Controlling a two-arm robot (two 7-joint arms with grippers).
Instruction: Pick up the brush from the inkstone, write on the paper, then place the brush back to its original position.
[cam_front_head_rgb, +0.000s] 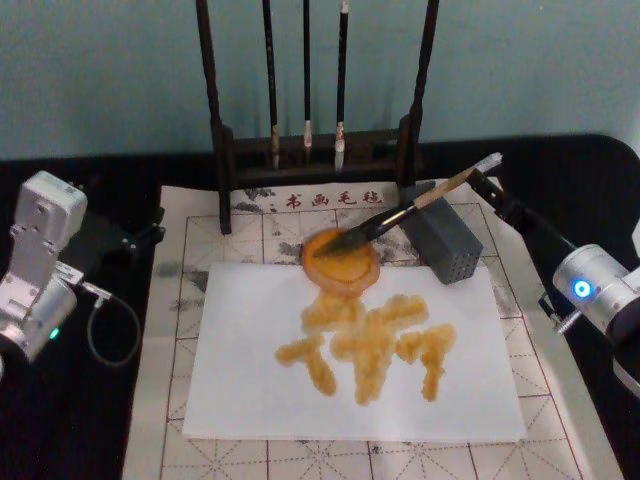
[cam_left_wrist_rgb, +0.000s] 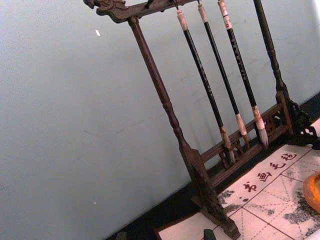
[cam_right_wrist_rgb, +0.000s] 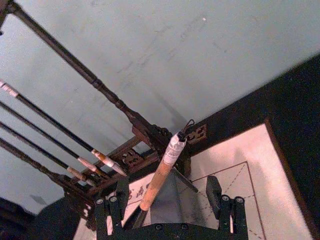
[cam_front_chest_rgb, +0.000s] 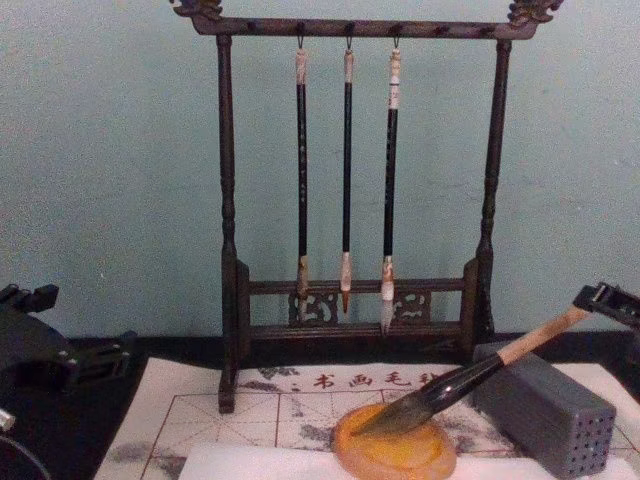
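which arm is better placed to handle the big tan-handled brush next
Right. The right tool sits open around the large tan-handled brush, whose dark bristles rest on the round orange inkstone dish. The left tool is parked off to the left, away from it.

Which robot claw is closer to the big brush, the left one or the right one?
Right. The right claw is open around the brush, near its white end cap. The left claw is off the left edge of the mat, far from the brush.
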